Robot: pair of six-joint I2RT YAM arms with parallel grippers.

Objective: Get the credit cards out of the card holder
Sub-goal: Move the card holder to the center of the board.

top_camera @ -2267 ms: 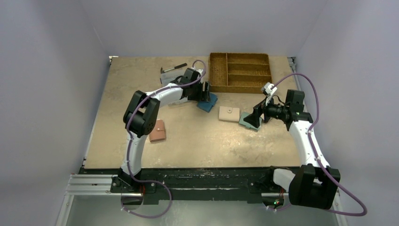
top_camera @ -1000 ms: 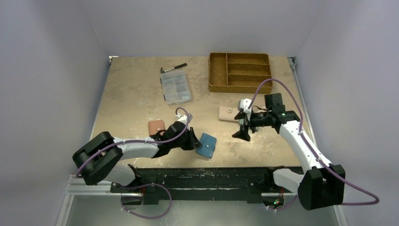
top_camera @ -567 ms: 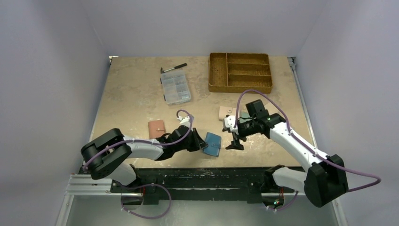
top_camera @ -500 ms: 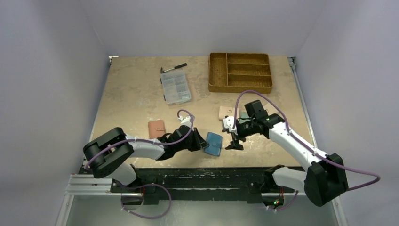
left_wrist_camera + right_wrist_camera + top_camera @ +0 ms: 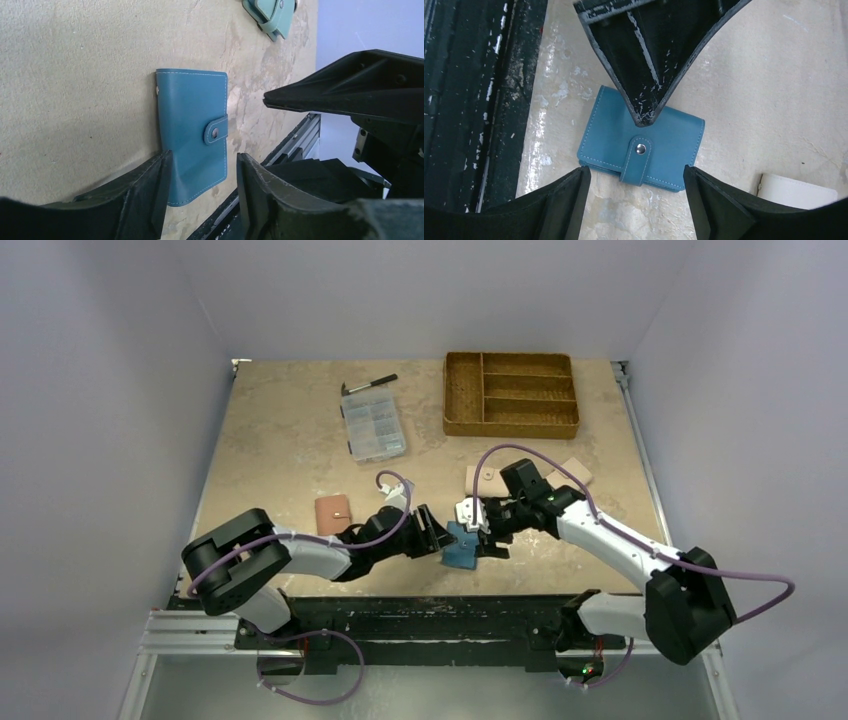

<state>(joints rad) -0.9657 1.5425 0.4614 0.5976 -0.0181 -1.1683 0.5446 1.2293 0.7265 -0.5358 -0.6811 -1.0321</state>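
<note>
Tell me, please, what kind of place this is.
Probably a robot lab workcell: left arm and right arm bolted at the table's near edge, plain pale walls boxing it in, staged props such as the blue wallet and wicker tray.

Top view looks down from high behind the near edge over the whole surface [image 5: 270, 440]; both wrist views sit close above it — sharing the closed card holder [image 5: 192, 125].

The snapped-shut dark blue bifold wallet [image 5: 669, 145] hides its inside; the left wrist view's top edge crops the pale teal wallet [image 5: 272, 15].
</note>
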